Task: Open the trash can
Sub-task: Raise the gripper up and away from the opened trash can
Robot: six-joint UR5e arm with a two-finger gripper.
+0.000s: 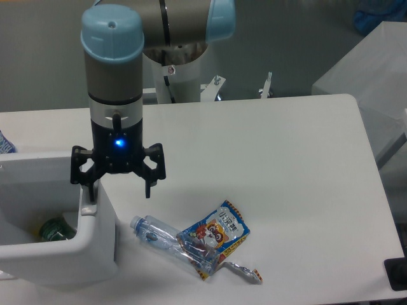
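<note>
The large boxy white plastic trash can [95, 248] sits at the front left corner of the white tabletop [267, 165] with its top open, and a green object [54, 230] shows inside. The black two-finger gripper [119, 190] hangs over the can's right rim, jaws spread and grasping nothing, one finger [91, 190] down at the rim. Just right of the can lie a crushed clear plastic bottle [162, 240] and a colourful cartoon snack packet [216, 236], touching each other.

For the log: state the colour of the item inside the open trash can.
Green, seen in the fixed camera view: item inside the white trash can.
</note>
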